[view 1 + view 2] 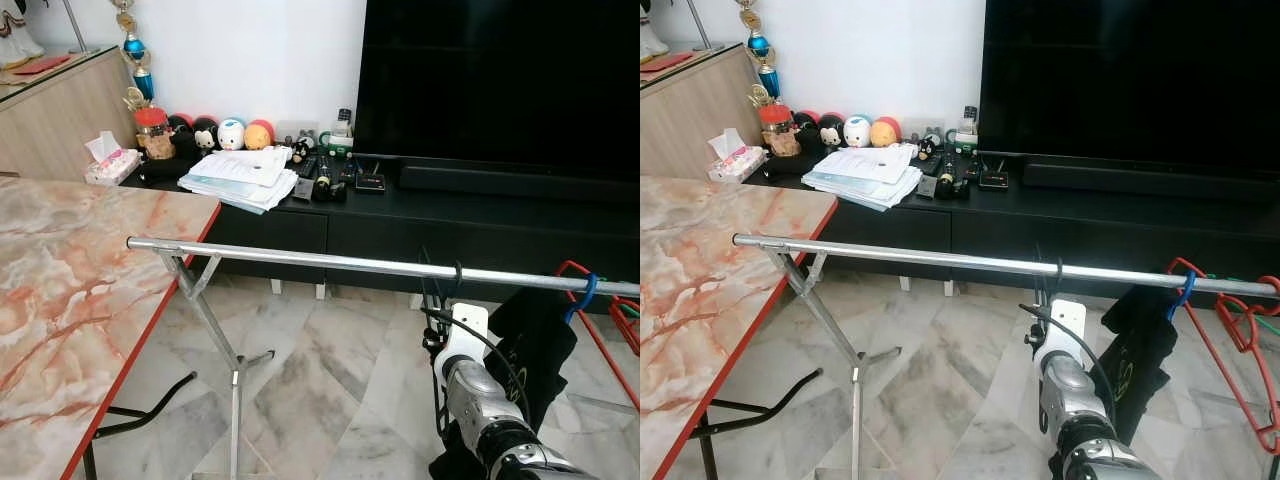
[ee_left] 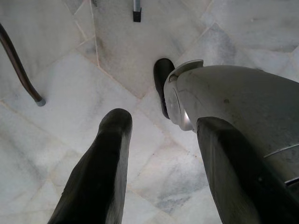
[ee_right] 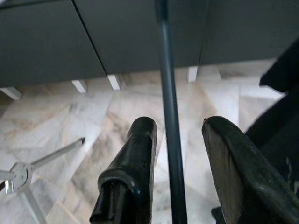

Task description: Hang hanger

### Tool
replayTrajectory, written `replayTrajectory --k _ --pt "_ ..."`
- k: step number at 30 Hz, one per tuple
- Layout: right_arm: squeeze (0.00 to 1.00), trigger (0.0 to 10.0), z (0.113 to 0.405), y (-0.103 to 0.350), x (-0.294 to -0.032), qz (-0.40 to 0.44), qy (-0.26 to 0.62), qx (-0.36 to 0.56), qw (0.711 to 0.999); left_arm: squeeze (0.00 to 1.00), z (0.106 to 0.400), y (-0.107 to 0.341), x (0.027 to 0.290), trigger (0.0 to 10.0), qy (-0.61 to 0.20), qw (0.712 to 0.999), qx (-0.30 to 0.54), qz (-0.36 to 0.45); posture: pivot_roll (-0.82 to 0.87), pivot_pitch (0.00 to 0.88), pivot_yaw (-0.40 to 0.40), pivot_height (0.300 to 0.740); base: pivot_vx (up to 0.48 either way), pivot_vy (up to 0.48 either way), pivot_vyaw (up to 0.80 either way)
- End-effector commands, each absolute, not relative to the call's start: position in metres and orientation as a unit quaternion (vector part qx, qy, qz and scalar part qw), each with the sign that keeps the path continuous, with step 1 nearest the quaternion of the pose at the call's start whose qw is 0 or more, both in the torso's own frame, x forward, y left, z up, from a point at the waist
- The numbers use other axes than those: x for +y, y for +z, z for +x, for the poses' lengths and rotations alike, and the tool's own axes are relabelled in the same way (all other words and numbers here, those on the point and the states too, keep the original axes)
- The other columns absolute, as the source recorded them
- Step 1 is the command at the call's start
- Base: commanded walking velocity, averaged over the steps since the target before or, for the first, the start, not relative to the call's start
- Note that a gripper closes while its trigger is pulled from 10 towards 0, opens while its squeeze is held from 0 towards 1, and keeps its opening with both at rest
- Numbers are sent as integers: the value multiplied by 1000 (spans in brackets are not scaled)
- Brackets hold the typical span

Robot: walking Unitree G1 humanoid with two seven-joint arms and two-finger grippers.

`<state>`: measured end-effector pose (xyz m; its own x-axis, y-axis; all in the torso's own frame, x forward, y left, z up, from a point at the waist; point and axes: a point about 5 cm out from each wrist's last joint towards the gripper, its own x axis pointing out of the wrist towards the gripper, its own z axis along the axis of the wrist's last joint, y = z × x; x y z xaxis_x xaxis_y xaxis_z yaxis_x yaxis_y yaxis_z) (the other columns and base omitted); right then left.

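A silver rail point(image 1: 350, 263) runs across in front of me on a folding stand. A black wire hanger point(image 1: 457, 272) is hooked over it right of the middle, and its body hangs down just ahead of my raised right arm point(image 1: 470, 385). In the right wrist view, my right gripper point(image 3: 175, 123) is open, with a thin dark bar of the hanger point(image 3: 169, 93) running between its fingers and a gap on each side. My left gripper point(image 2: 163, 119) hangs open and empty over the marble floor beside my leg.
A black garment point(image 1: 535, 335) hangs on a blue hook point(image 1: 583, 292) further right on the rail, beside red hangers point(image 1: 600, 330). A marble table point(image 1: 80, 290) stands on the left. Behind the rail is a black TV cabinet point(image 1: 450, 215). The rack leg point(image 1: 215, 330) slants down.
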<state>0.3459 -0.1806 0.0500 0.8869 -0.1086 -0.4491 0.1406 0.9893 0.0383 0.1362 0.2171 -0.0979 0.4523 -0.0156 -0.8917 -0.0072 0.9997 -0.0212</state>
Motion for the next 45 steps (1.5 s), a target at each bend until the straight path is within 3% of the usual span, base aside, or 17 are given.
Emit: replayTrajectory --k 1,4,5,6,7,12,13,14,15,16,17,18,19,31,38,45 --pt "0 10000 347 53 -178 28 -59 215 974 0 130 -100 219 10000 -5 846 533 -4 45 35 20 740 0 0 0" --pt "0 10000 345 50 -179 31 -62 209 975 0 130 -100 219 10000 -5 846 533 -4 44 35 19 740 0 0 0" --pt "522 10000 343 49 -179 36 -60 200 977 0 130 -100 219 10000 -6 846 533 -4 44 35 19 740 0 0 0" --pt "808 10000 342 49 -179 39 -59 195 978 0 130 -100 219 10000 -6 846 533 -4 44 35 19 740 0 0 0" --pt "1000 10000 342 49 -178 46 -56 187 980 0 130 -100 219 10000 -6 846 533 -4 44 35 19 740 0 0 0" --pt "1000 10000 338 51 -177 66 -53 146 986 0 130 -100 218 10000 -7 846 533 -4 38 35 16 740 0 0 0" --pt "820 10000 336 51 -178 60 -52 132 988 0 130 -100 218 10000 -7 846 533 -4 38 35 16 740 0 0 0" --pt "820 10000 334 51 -178 62 -50 121 990 0 130 -100 218 10000 -7 846 533 -4 33 32 12 740 0 0 0" --pt "573 10000 333 51 -178 69 -50 110 990 0 130 -100 218 10000 -7 846 533 -4 33 32 12 740 0 0 0" --pt "514 10000 331 52 -178 77 -52 101 991 0 130 -100 218 10000 -7 846 533 -4 33 32 12 740 0 0 0" --pt "314 10000 329 52 -179 84 -53 88 991 0 130 -100 218 10000 -7 846 533 -4 30 32 12 740 0 0 0" --pt "259 10000 328 53 -179 84 -51 82 992 0 130 -100 218 10000 -7 846 533 -4 31 31 12 740 0 0 0" --pt "0 10000 325 54 -180 77 -47 66 994 0 131 -100 218 10000 -8 846 533 -4 31 31 12 740 0 0 0" --pt "0 10000 289 60 -194 77 -60 -34 995 0 131 -99 219 10000 -4 848 530 1 31 26 3 740 0 0 0" --pt "0 10000 264 45 -193 62 -56 -11 996 0 132 -99 222 10000 14 852 522 8 18 23 6 740 0 0 0" --pt "0 10000 260 35 -195 66 -68 21 995 0 132 -98 222 10000 5 852 524 20 22 14 7 740 0 0 0"
